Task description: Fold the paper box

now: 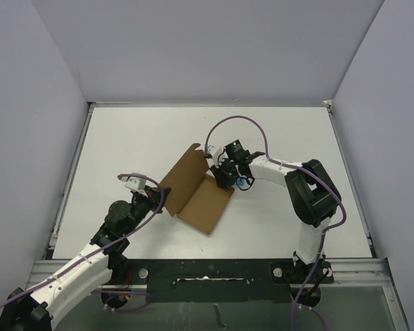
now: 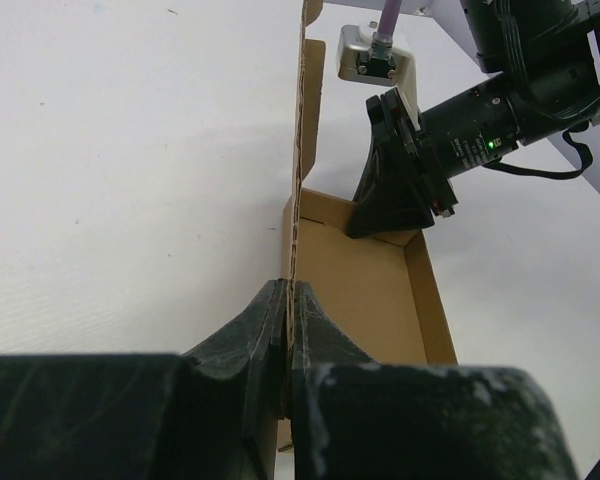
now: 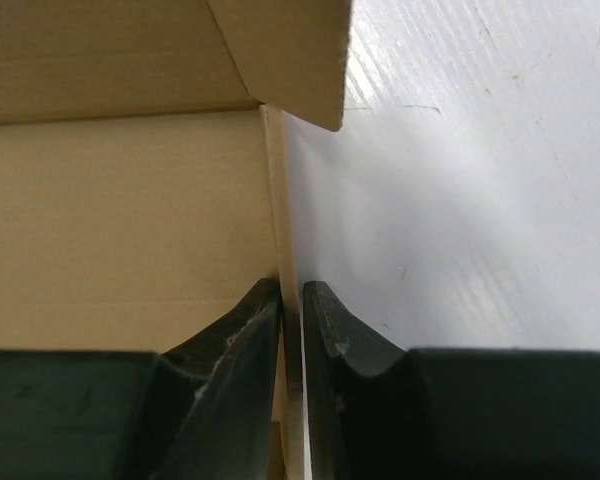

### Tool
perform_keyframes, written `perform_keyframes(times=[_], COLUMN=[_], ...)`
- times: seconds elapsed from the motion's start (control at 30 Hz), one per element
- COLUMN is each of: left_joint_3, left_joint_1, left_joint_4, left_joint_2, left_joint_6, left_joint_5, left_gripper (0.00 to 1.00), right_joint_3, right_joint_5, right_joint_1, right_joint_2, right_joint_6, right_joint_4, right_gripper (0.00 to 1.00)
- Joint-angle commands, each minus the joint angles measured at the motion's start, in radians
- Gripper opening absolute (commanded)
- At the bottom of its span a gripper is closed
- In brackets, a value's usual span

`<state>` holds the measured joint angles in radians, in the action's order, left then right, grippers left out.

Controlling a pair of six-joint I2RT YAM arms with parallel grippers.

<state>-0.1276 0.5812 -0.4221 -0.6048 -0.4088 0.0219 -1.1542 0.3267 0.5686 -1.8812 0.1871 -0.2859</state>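
Under right gripper (image 1: 223,177), paper box (image 1: 195,194) corner, unseen.

**Top ext.:** fixed cam above and behind the arm bases, tilted down and fwd. Far view taking in the whole table (image 1: 124,138), w/ the paper box (image 1: 196,189) near centre.

**L wrist:** cam on the left gripper (image 2: 288,300), close range, own jaws at bottom edge. Looks along the paper box's upright panel toward the right gripper (image 2: 390,200).

**R wrist:** cam on the right gripper, very close, own jaws at bottom. Faces a wall of the paper box, w/ table surface at right.

**Shared:** paper box in all three views; right gripper also in top ext. and L wrist; left gripper also in top ext.
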Motion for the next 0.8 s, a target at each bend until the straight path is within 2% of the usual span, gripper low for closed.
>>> perform_keyframes(times=[0.0,0.03,0.07,0.17,0.27,0.3,0.4,0.47,0.57,0.77], left_joint_3=[-0.028,-0.030,-0.030,-0.037,-0.043,-0.044,-0.042,-0.040,-0.038,-0.041], left_joint_1=[0.005,0.006,0.006,0.006,0.006,0.006,0.005,0.005,0.005,0.005], left_joint_4=[-0.023,-0.018,-0.015,-0.003,0.003,0.003,-0.001,-0.008,-0.023,-0.050], left_joint_2=[0.017,0.019,0.022,0.029,0.032,0.030,0.028,0.024,0.014,-0.016], left_joint_6=[-0.008,-0.007,-0.006,0.001,0.008,0.010,0.011,0.011,0.011,0.011], left_joint_5=[-0.013,-0.011,-0.011,-0.011,-0.014,-0.015,-0.024,-0.031,-0.041,-0.055], left_gripper=[0.00,0.00,0.00,0.00,0.00,0.00,0.00,0.00,0.00,0.00], right_joint_3=[-0.027,-0.028,-0.028,-0.028,-0.036,-0.039,-0.038,-0.038,-0.040,-0.049], right_joint_5=[-0.025,-0.036,-0.061,-0.153,-0.145,-0.118,-0.034,0.005,0.034,-0.003], right_joint_1=[0.016,0.020,0.025,0.049,0.053,0.049,0.038,0.031,0.022,0.026], right_joint_2=[0.004,0.003,0.002,0.005,0.001,0.001,0.019,0.032,0.037,0.015], right_joint_6=[0.037,0.045,0.049,0.070,0.083,0.088,0.086,0.075,0.060,0.051], right_joint_4=[0.021,0.018,0.013,0.002,-0.016,-0.024,-0.025,-0.018,-0.002,0.011], right_gripper=[0.13,0.04,0.00,0.00,0.00,0.02,0.24,0.31,0.34,0.31])
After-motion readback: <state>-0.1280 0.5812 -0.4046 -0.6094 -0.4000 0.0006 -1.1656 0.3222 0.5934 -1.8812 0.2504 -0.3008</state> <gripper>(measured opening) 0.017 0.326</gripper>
